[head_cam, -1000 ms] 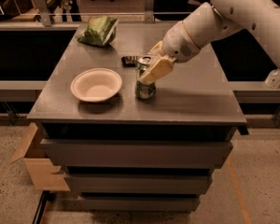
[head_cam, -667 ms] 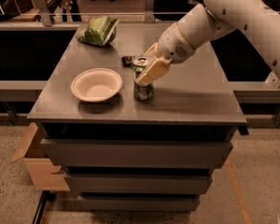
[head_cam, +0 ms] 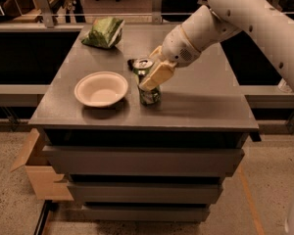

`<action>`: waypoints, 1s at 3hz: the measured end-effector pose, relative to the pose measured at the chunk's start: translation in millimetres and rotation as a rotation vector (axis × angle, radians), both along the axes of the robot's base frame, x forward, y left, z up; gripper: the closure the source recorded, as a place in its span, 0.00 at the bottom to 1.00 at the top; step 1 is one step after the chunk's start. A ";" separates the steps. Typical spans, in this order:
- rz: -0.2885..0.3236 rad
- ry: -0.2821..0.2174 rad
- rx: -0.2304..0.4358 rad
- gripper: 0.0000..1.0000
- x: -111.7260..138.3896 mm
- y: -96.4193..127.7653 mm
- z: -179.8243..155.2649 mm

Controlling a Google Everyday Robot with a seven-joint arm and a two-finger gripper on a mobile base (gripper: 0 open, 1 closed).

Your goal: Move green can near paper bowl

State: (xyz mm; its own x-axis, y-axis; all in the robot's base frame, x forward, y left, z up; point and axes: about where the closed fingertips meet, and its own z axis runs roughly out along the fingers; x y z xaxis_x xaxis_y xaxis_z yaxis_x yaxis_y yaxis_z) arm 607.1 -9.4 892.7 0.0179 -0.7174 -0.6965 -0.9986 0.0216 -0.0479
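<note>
One green can (head_cam: 151, 97) upright beside one paper bowl (head_cam: 101, 88); one gripper (head_cam: 151, 78) at can, grasp unclear.

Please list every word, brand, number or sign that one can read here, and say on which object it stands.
No text can be read.
green can: label marks, too blurred to read.
green bag: print too blurred to read.
paper bowl, and gripper at the can, right of the bowl: no text shows.
</note>
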 end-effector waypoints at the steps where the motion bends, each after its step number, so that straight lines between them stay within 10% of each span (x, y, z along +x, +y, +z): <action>1: 0.003 -0.010 0.006 1.00 1.7 4.6 1.9; 3: 0.000 -0.040 0.072 1.00 5.8 14.8 17.0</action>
State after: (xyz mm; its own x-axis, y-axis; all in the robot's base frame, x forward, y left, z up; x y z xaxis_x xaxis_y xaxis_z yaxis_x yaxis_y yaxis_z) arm 612.8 5.4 909.7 0.0466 -0.6654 -0.7451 -0.9959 0.0267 -0.0861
